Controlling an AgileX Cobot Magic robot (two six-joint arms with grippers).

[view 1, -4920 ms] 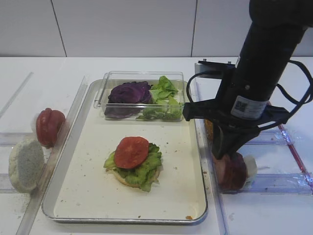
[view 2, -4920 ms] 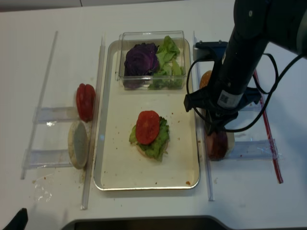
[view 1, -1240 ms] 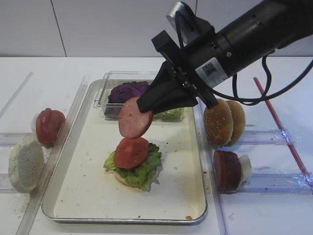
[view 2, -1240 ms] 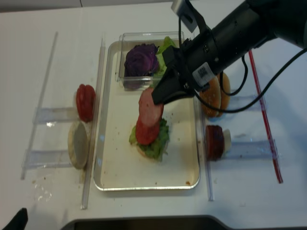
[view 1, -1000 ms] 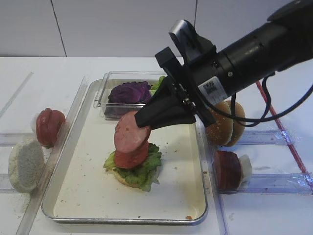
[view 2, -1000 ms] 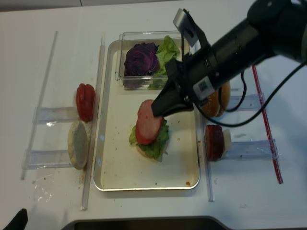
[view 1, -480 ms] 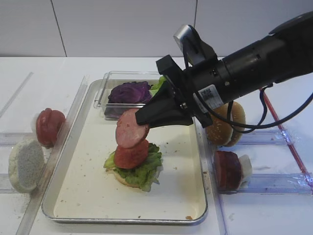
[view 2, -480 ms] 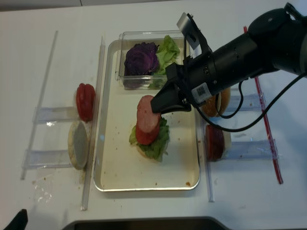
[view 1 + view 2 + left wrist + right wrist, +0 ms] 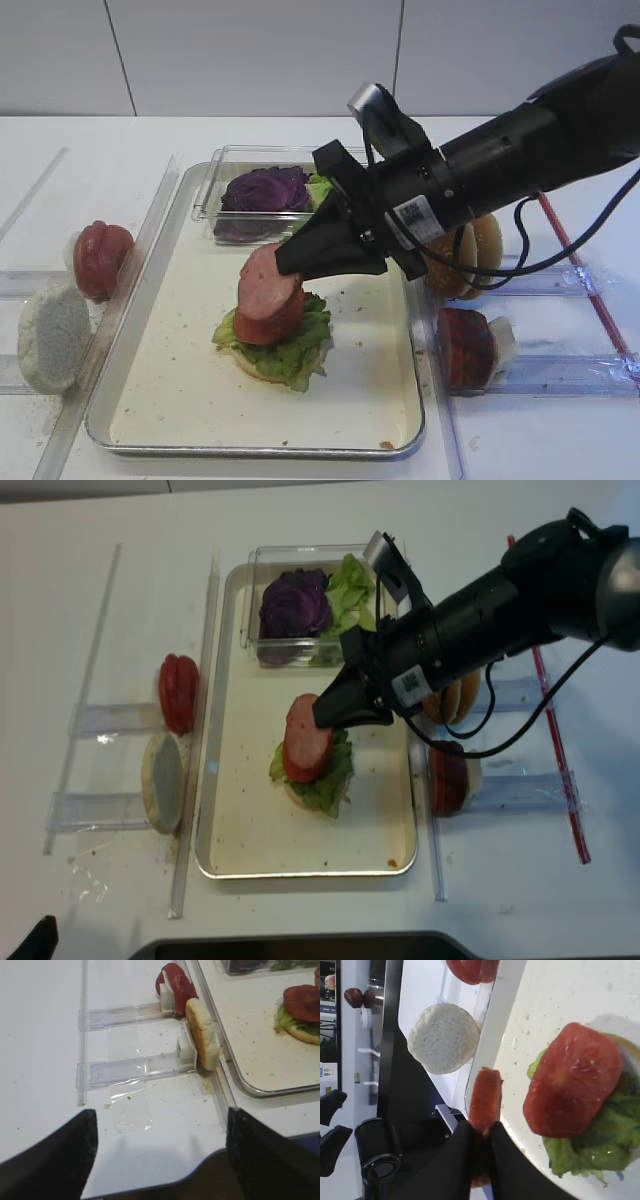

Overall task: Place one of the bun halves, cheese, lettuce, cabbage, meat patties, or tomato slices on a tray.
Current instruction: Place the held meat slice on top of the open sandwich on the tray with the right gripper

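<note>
My right gripper is shut on the rim of a pink meat patty. It holds the patty tilted, low over the stack in the middle of the silver tray. The stack is a bun half at the bottom, green lettuce, and a tomato slice on top. The patty's lower edge overlaps the tomato; I cannot tell whether they touch. My left gripper hangs open over the table's front left edge, holding nothing.
A clear box at the tray's far end holds purple cabbage and green leaves. Left racks hold tomato slices and a white bun half. Right racks hold brown buns and another patty.
The right gripper has come up and across from the right racks with the patty, which now hangs over the stack. The left gripper has not moved.
</note>
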